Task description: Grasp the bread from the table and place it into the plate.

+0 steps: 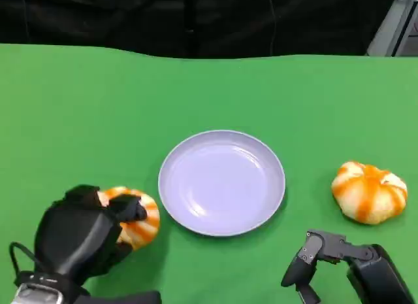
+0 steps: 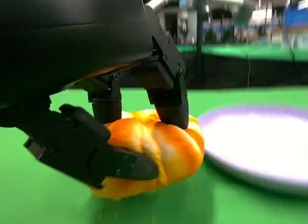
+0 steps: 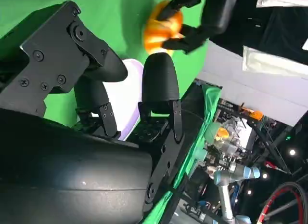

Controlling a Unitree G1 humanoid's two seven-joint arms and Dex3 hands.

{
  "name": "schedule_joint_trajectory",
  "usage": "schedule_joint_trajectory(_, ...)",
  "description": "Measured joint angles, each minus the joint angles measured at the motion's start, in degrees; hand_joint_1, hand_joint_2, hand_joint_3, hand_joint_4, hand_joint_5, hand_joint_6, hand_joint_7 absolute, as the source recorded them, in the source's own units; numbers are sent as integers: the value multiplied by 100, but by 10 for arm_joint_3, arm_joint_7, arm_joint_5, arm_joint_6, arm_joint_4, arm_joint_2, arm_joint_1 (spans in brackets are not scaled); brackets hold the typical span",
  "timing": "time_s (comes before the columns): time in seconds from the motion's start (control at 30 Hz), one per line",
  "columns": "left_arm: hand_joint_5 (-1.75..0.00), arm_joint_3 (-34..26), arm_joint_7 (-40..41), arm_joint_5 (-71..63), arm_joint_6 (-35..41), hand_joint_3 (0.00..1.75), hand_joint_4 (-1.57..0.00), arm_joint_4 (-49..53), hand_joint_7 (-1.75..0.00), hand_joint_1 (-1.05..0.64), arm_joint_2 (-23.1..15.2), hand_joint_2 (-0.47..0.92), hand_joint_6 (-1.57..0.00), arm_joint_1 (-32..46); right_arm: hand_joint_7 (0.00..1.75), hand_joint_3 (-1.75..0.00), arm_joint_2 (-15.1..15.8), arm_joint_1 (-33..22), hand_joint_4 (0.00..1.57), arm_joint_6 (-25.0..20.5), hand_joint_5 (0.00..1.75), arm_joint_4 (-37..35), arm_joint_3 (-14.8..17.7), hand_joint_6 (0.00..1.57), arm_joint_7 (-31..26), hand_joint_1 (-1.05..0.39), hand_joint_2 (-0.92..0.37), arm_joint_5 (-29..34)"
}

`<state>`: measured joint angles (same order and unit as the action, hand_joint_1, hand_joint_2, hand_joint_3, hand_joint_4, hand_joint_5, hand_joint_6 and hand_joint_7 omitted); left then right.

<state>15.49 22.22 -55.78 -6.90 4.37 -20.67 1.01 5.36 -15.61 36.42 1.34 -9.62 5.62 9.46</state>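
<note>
My left hand (image 1: 81, 235) clamps the bread roll (image 2: 154, 154) beside the lavender plate (image 1: 222, 183), ready to lift; my right hand (image 1: 326, 258) idles, fingers apart, empty.

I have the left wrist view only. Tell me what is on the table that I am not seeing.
Observer: A second bread lies on the table to the plate's right side, apart from its rim; you only see the bread under your fingers.
Operator: Report the right hand.
Observer: The right hand sits at the near edge, short of that second bread, holding nothing.
Operator: Give me the plate's contents.
Observer: The plate holds nothing; its whole round face is bare in the head view.
Operator: Place my bread against the plate.
Observer: From above, the left hand covers the bread just off the plate's left rim, with a thin green gap between them.
</note>
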Motion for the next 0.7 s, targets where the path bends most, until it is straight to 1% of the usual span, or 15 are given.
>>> schedule_joint_trajectory(0.1, -175, -8, 17, 12, -12, 117, -91, -15, -144, -11, -7, 39, -86, 10, 121, -138, 0, 0, 79, 0, 157, -1, 0, 84, 0, 6, -27, 0)
schedule_joint_trajectory(0.17, -175, -15, 25, 12, -14, 121, -92, -32, -156, -8, -11, 34, -82, 20, 121, -138, 0, 1, 79, 0, 157, -1, 0, 84, -1, 6, -27, 1)
schedule_joint_trajectory(0.23, -175, -22, 35, 13, -18, 122, -92, -50, -161, -7, -14, 31, -79, 29, 121, -138, 0, 1, 79, 0, 157, -1, 0, 84, -1, 5, -27, 1)
schedule_joint_trajectory(0.33, -175, -33, 41, 12, -20, 124, -95, -77, -159, -5, -18, 25, -82, 50, 121, -137, 0, 1, 79, 0, 157, -2, 0, 84, -1, 5, -28, 1)
schedule_joint_trajectory(0.43, -175, -42, 54, 10, -25, 130, -96, -102, -156, -5, -21, 22, -84, 60, 121, -136, 0, 1, 79, 0, 157, -2, 0, 84, -1, 4, -29, 0)
schedule_joint_trajectory(0.5, -175, -45, 56, 9, -29, 131, -96, -114, -156, -6, -21, 21, -85, 63, 121, -135, 0, 1, 79, 0, 157, -2, 0, 84, -1, 4, -29, 0)
schedule_joint_trajectory(0.6, -175, -45, 58, 10, -37, 134, -98, -119, -159, -6, -21, 20, -85, 62, 122, -135, 0, 1, 79, 0, 157, -2, 0, 83, -1, 4, -29, 0)
schedule_joint_trajectory(0.7, -175, -41, 58, 17, -56, 137, -97, -111, -156, -9, -18, 23, -85, 41, 122, -135, 0, 2, 79, 0, 158, -2, -1, 84, -1, 2, -29, 0)
